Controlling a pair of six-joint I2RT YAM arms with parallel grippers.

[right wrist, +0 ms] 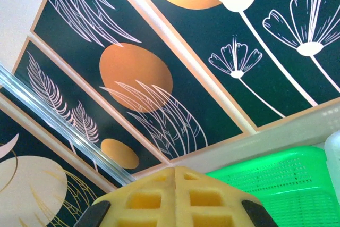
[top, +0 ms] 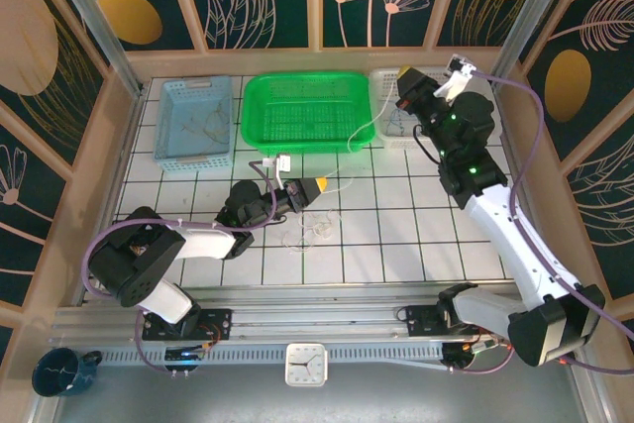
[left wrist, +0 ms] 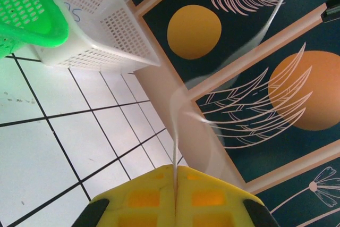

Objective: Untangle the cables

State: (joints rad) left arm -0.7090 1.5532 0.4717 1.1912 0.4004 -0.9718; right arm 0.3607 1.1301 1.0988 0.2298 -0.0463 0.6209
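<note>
White-tiled table (top: 416,235) under painted leaf panels: the left gripper (left wrist: 175,169) pinches a whitish wire (left wrist: 174,142), the cables (top: 309,235) lie tangled on tiles just beside it, and the right gripper (right wrist: 175,169) hangs closed by the green basket (right wrist: 276,184).

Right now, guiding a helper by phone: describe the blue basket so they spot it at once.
On the tiled table, look to the far left corner. The blue basket sits there, left of the larger green basket. It alone is pale blue, with thin wires inside.
</note>
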